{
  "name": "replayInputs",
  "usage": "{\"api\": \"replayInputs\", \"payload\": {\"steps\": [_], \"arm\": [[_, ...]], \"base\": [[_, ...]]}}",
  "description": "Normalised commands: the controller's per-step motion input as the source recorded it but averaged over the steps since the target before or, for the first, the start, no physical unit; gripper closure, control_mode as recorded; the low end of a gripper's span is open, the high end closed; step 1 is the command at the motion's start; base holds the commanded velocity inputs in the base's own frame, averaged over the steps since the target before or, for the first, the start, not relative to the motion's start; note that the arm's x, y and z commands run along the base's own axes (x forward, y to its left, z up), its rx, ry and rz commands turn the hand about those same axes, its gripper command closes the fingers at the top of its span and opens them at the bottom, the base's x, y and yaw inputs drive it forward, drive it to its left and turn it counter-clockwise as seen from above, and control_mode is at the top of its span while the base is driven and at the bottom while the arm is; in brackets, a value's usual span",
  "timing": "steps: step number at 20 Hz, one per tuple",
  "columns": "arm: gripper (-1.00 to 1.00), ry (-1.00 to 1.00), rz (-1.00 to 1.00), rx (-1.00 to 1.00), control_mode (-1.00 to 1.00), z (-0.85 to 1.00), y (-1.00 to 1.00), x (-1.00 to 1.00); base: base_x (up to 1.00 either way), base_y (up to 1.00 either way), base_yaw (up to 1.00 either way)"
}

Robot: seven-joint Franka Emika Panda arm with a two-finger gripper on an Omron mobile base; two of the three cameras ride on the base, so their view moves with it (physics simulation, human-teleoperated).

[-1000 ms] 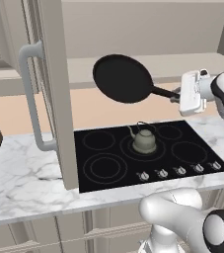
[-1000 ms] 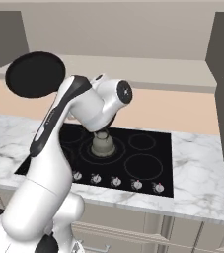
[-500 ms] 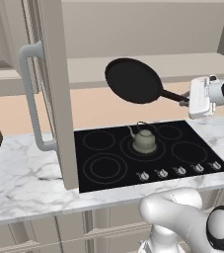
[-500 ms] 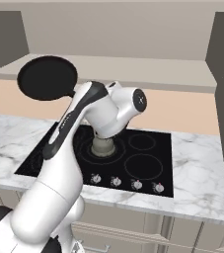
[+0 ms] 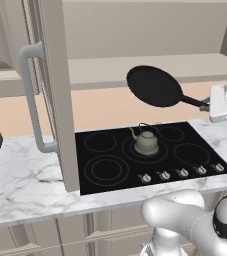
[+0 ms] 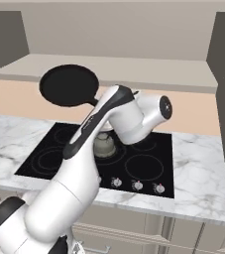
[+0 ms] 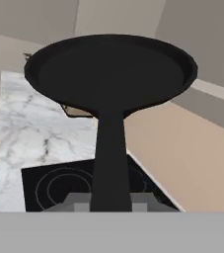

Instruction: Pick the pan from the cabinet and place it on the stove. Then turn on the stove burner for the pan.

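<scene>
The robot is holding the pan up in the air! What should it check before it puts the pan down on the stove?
1. Pan held by its handle in the gripper: ok.
2. Pan out of the cabinet and off its open door: ok.
3. Pan above the stove: ok, it hangs over the back part.
4. Free ring to land on: ok, the front left ring is bare.
5. Kettle out of the way: not ok, it sits on a middle ring below the pan.
6. Burner knobs untouched: ok.

2 base cameras look forward and down from behind, at 7 and 5 o'clock, sharing the stove (image 5: 150, 155) (image 6: 94, 158). The hand camera sits close along the pan (image 7: 111, 74) handle.
</scene>
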Motion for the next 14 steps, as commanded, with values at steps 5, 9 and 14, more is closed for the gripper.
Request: {"api": "replayInputs", "payload": {"steps": [5, 9, 14], "arm": [[1.0, 0.1, -0.05, 0.02, -1.0, -0.21, -0.66, -0.01], [1.0, 0.12, -0.06, 0.01, -1.0, -0.34, -0.56, 0.0], [1.0, 0.16, -0.09, 0.0, -1.0, -0.53, -0.49, 0.0]], "base": [[0.0, 0.0, 0.0], [0.0, 0.0, 0.0], [0.0, 0.0, 0.0]]}}
